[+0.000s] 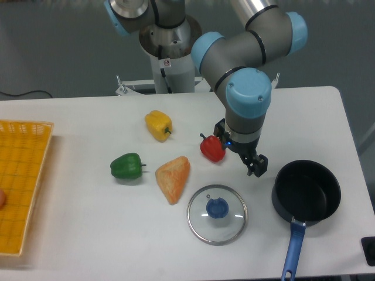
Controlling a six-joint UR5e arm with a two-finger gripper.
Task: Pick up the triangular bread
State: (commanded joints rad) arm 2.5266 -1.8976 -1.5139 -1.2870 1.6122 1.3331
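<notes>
One wedge, the triangular bread (pixel 173 178), lay flat on the table (pixel 88 234), well left of the gripper (pixel 255 167), whose fingers held nothing; their spread could not be told. It looked light, rigid and smooth; pinching its two long sides seemed safest.

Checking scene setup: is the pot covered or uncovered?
Uncovered. The black pot shows its bare inside, and the glass lid lies flat on the table to its left, apart from it.
</notes>
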